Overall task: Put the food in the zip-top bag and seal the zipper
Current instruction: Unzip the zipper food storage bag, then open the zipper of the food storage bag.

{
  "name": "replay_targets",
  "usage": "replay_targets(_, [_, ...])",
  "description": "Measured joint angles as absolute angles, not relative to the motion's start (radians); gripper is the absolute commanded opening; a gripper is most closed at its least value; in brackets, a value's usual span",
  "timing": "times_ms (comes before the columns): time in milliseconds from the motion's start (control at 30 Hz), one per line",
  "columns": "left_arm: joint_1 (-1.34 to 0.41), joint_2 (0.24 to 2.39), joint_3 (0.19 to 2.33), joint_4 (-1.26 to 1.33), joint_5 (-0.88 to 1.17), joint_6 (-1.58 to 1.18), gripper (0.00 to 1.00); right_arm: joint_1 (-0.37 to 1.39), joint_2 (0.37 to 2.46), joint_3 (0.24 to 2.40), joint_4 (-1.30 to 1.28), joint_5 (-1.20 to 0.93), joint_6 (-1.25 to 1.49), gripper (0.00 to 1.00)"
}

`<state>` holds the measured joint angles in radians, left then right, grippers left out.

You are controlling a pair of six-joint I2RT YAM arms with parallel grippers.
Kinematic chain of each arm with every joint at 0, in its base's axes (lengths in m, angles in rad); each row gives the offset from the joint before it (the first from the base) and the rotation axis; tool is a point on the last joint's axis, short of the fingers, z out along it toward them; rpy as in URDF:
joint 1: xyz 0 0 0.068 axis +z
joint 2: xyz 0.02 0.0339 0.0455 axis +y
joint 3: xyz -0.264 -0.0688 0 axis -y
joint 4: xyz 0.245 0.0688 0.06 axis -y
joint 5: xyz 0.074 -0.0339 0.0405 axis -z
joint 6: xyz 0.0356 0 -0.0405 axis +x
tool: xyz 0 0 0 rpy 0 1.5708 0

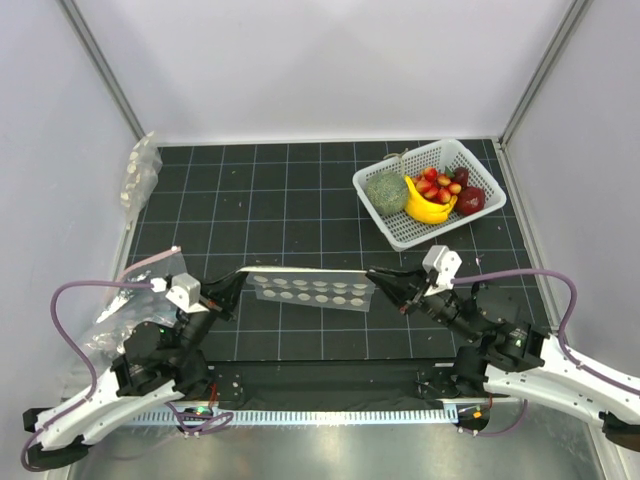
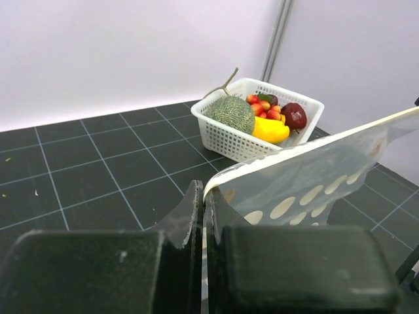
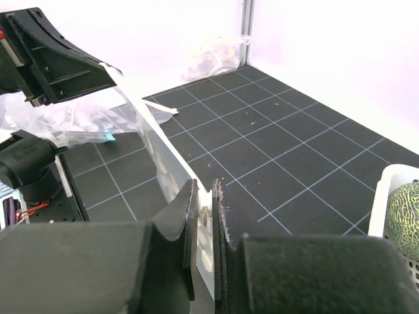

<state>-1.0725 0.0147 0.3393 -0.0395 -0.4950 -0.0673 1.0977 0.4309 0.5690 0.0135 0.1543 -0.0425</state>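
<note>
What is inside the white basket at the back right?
The white basket holds a netted green melon, a yellow banana, the cluster of small red fruits and a dark red round fruit. Whatever lies beneath them is covered.

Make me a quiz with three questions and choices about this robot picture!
1. The dotted bag is:
A. gripped at both ends, by the left end effector and the right end effector
B. lying loose
C. rolled into a ball

2. Its dots are:
A. blue
B. white
C. red

3. The red fruits are:
A. inside the bag
B. in an end effector
C. in the white basket

Answers:
1 A: each end effector is shut on one end of it.
2 B: rows of white ovals show on the clear plastic.
3 C: they lie in the basket, and the bag looks empty.
</note>
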Motion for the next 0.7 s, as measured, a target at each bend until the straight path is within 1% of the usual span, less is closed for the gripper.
replay_targets(33, [-1.072, 0.015, 0.336, -0.034, -0.495, -0.064, 0.01, 1.098, 0.432, 0.569, 0.015, 0.160, -0.043, 0.31])
replay_targets(67, [-1.072, 0.015, 0.335, -0.033, -0.494, -0.062, 0.00, 1.098, 0.441, 0.569, 0.017, 0.160, -0.040, 0.41])
replay_targets(167, [-1.065, 0.014, 0.331, -0.008, -0.511, -0.036, 0.01, 1.095, 0.468, 0.570, 0.021, 0.173, -0.046, 0.65])
replay_targets(200, [-1.061, 0.019, 0.331, 0.008, -0.508, -0.025, 0.00, 1.092, 0.479, 0.570, 0.022, 0.171, -0.048, 0.67])
replay_targets(267, [-1.058, 0.051, 0.331, 0.039, -0.482, -0.004, 0.00, 1.090, 0.516, 0.581, 0.022, 0.149, -0.051, 0.68])
replay_targets(433, [-1.058, 0.242, 0.348, 0.069, -0.324, 0.058, 0.00, 1.089, 0.624, 0.622, 0.017, 0.075, -0.052, 0.67])
replay_targets(533, [-1.058, 0.343, 0.363, 0.067, -0.217, 0.085, 0.00, 1.089, 0.675, 0.636, 0.012, 0.051, -0.053, 0.60])
replay_targets(633, [-1.058, 0.410, 0.384, 0.064, -0.124, 0.109, 0.00, 1.089, 0.719, 0.648, -0.005, 0.020, -0.055, 0.57])
replay_targets(700, [-1.058, 0.429, 0.392, 0.063, -0.075, 0.120, 0.00, 1.089, 0.743, 0.660, -0.021, -0.012, -0.056, 0.54])
